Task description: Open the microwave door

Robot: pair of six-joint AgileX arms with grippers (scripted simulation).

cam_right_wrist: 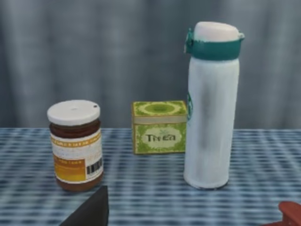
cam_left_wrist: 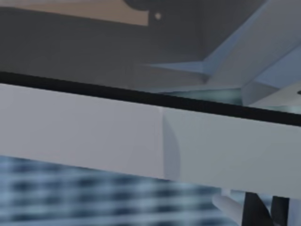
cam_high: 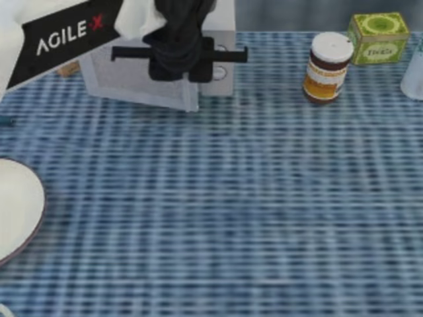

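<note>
1. At the tabletop's far left edge, you see the microwave with the microwave door swung slightly ajar.
2. Your left gripper sits over the door; its claw state cannot be told.
3. Jar and tea box stand far right.

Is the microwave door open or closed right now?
Open a little. In the top view the microwave door slants away from the microwave instead of lying flat, with the left end effector over it.

Wide open tabletop across the middle and front. Crowded along the back edge: microwave at left, jar, green tea box and white bottle (far right). Plate at left edge.
</note>
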